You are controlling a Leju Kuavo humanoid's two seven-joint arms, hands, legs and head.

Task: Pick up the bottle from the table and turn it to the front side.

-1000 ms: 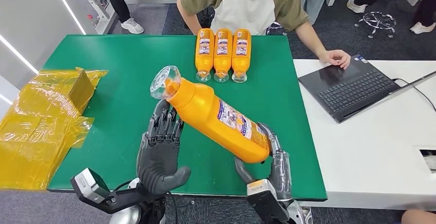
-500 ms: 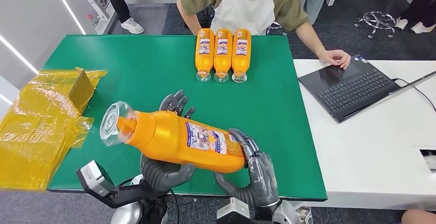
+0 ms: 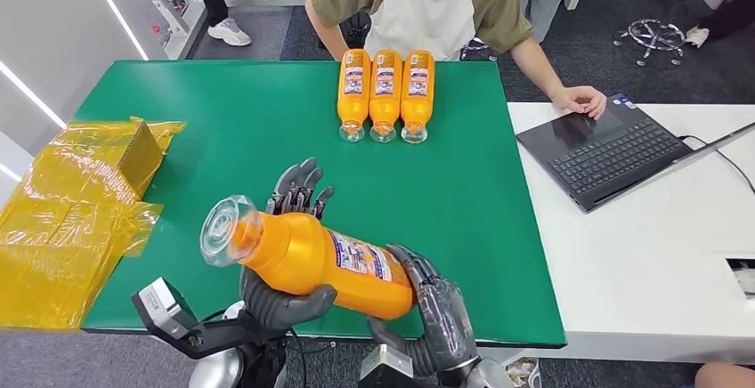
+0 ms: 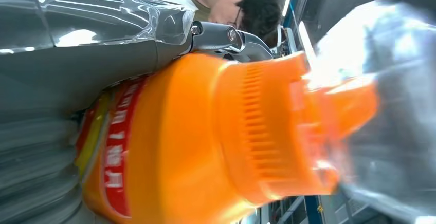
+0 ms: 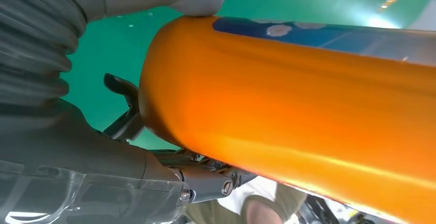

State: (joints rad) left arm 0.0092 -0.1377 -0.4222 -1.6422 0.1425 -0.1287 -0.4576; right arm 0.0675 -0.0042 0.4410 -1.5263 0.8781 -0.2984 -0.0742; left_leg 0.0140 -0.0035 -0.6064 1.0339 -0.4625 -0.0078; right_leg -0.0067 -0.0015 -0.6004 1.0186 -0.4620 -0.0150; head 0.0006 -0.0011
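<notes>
An orange bottle with a clear cap and a printed label lies on its side in the air above the near edge of the green table, cap toward the left. My left hand holds it from below near the neck, fingers showing behind it. My right hand holds its base end. In the left wrist view the orange bottle presses against my left hand. The right wrist view shows the orange bottle gripped by my right hand.
Three more orange bottles lie side by side at the table's far edge, in front of a seated person. Yellow wrapping and a box lie at the left. A laptop sits on the white table at the right.
The bottle has swung from a steep tilt to lying level, its cap going left and down. My left hand has come under the neck, and my right hand has moved left with the base.
</notes>
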